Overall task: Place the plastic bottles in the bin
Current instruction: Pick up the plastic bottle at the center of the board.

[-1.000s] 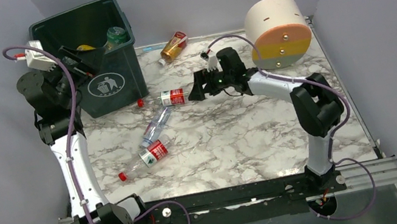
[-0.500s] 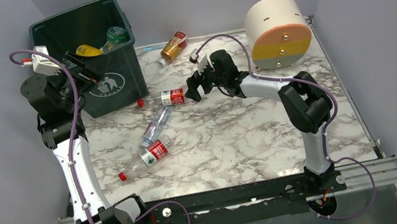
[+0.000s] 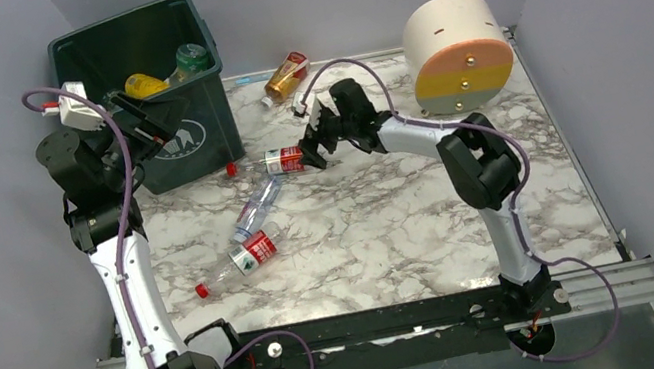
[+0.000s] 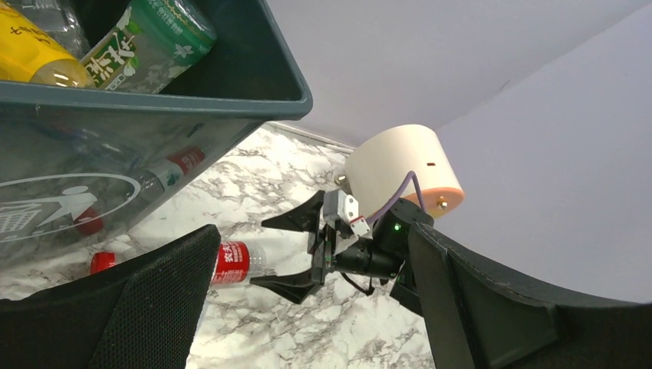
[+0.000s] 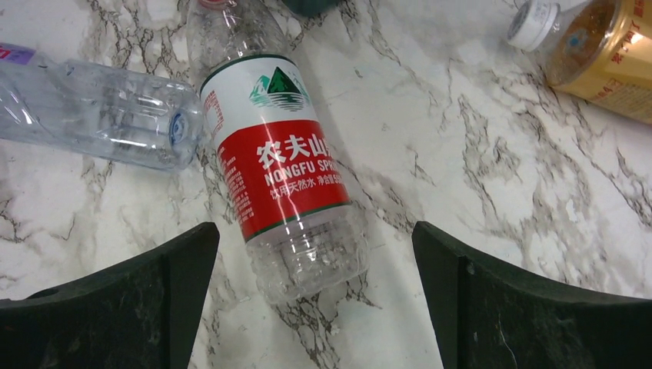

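Observation:
The dark green bin (image 3: 215, 62) stands at the back left, with a yellow bottle (image 3: 141, 83) and a green-label bottle (image 3: 191, 59) inside. On the table lie a red-label bottle (image 3: 283, 161), a clear bottle (image 3: 256, 207), another red-label bottle (image 3: 249, 254) and an amber bottle (image 3: 286, 75). My right gripper (image 3: 311, 147) is open, its fingers either side of the base of the red-label bottle (image 5: 284, 169), not touching it. My left gripper (image 3: 152, 124) is open and empty, raised in front of the bin (image 4: 231, 96).
A big cream cylinder (image 3: 458, 55) with a yellow, pink and grey face lies at the back right. Grey walls close in the table on three sides. In the right wrist view the clear bottle (image 5: 100, 115) lies left of the red-label one and the amber bottle (image 5: 600, 54) lies at the upper right.
My right gripper has moved left up to the base of the red-label bottle. My left gripper has drawn back a little from over the bin; more of the yellow bottle now shows inside.

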`<state>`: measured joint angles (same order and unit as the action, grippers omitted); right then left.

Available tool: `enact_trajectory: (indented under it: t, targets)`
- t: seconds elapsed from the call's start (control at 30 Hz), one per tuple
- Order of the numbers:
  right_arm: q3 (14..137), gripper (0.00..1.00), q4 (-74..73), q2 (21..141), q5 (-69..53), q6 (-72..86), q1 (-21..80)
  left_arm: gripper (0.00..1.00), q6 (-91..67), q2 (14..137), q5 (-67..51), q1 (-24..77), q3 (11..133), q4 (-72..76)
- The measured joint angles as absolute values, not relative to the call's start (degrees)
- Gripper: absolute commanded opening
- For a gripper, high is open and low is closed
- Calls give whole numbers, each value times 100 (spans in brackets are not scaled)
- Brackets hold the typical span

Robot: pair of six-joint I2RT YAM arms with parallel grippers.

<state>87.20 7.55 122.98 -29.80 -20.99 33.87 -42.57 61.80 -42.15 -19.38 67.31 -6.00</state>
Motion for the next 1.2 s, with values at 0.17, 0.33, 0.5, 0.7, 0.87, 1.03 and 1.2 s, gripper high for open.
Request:
enact_trajectory:
  t: [0.17,0.33,0.5,0.7,0.87,1.03,1.2]
  targets:
    - [9262,100,397,12676,-3291,-2392,3398,99,-4150,6086,-4222,-1938,6740,-867]
    - [9723,100,-16,13098,-3476,-2567,3411,99,-4080,6055,-4222,-1938,6740,-1098]
    - [9870,89,-357,13351,-3529,-2668,3413,99,-4021,6025,-4219,-1938,6740,-1236]
    - [9880,74,-574,13432,-3529,-2683,3413,99,-3979,6025,-4219,-1938,6740,-1297]
    - [9710,59,-401,13373,-3533,-2569,3413,99,-3979,6012,-4222,-1938,6740,-1299]
    - [9638,51,-405,13310,-3540,-2438,3413,99,-3979,5979,-4222,-1938,6740,-1299]
    - [9236,48,-410,12969,-3522,-2335,3413,99,-3979,5927,-4219,-1938,6740,-1302]
